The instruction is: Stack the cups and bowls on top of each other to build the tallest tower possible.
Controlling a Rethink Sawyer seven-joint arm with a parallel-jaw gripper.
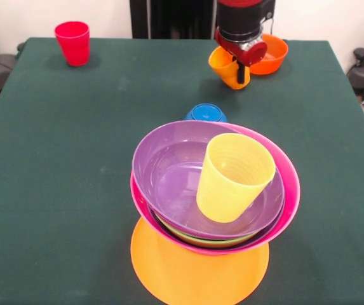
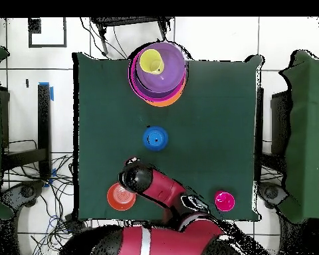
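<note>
On the green table (image 1: 54,165), before a white wall, the end effector (image 1: 240,68) grips an orange-yellow cup (image 1: 227,68).

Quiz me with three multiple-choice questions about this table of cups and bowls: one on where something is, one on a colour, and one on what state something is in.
1. Where is the yellow cup?
A. Inside the purple bowl on top of the tower
B. On the bare cloth
C. On the floor

2. What colour is the lone cup near a table corner?
A. Green
B. Red
C. White

3. What are the robot's fingers doing?
A. Open, far from everything
B. Closed on the orange-yellow cup
C. Pressing on the tower

Answers:
1. A: the yellow cup leans inside the topmost bowl.
2. B: the lone cup is plainly red.
3. B: the fingers appear to pinch the cup's rim, and the cup hangs tilted.
</note>
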